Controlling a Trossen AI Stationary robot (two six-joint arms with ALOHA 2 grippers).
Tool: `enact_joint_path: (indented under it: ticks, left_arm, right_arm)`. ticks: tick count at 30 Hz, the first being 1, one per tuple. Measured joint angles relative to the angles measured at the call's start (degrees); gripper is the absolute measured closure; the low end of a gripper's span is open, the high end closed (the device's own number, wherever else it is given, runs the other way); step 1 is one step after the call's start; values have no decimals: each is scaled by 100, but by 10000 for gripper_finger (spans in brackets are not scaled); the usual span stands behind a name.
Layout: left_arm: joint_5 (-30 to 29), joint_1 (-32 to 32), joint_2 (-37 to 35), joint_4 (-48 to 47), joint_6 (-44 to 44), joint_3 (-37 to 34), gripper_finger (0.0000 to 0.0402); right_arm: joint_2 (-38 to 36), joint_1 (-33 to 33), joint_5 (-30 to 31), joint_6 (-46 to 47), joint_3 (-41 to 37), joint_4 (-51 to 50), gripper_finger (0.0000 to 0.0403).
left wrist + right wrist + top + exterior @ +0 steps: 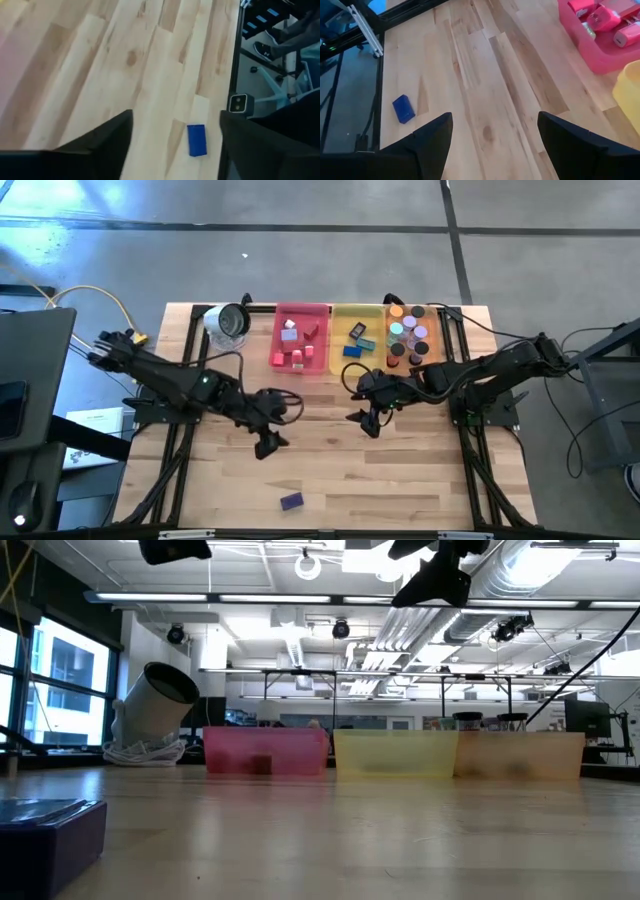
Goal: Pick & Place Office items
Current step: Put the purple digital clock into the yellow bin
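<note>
One blue-purple block (291, 501) lies flat on the wooden table near its front edge; it also shows in the left wrist view (197, 140), the right wrist view (403, 108) and the low view (50, 828). My left gripper (272, 432) hovers open above the table's middle, left of centre, with the block (197, 140) well beyond its fingers. My right gripper (364, 408) hovers open right of centre, in front of the trays, holding nothing. Red and pink blocks lie in the pink tray (322, 340), blue and teal blocks in the yellow tray (340, 330), and upright jars with round lids in the orange tray (432, 330).
A round silver-and-white object (228, 322) stands at the far left, next to the pink tray (265, 752). The three trays sit in a row along the far edge. Bare wood spreads between the grippers and the front edge. Dark frame rails (180, 450) run down both table sides.
</note>
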Motion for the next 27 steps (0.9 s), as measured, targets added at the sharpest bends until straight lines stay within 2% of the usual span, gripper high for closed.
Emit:
enact_joint_path:
  ticks: [3,6,10,21,27]
  left_arm:
    - [1,-109,101,86,-297,0,81]
    - [-37,-203,225,367,-687,0,62]
    - [-108,-340,479,701,-1049,0,58]
    - [-77,-990,1545,628,-469,0,57]
    - [-693,-1491,1907,627,-495,0,57]
  right_arm:
    - [1,77,-36,98,0,-16,121]
    - [2,182,-12,88,0,-24,121]
    - [2,238,-1,129,0,-54,121]
    - [12,663,42,283,0,-65,121]
    - [51,875,40,429,-2,-67,121]
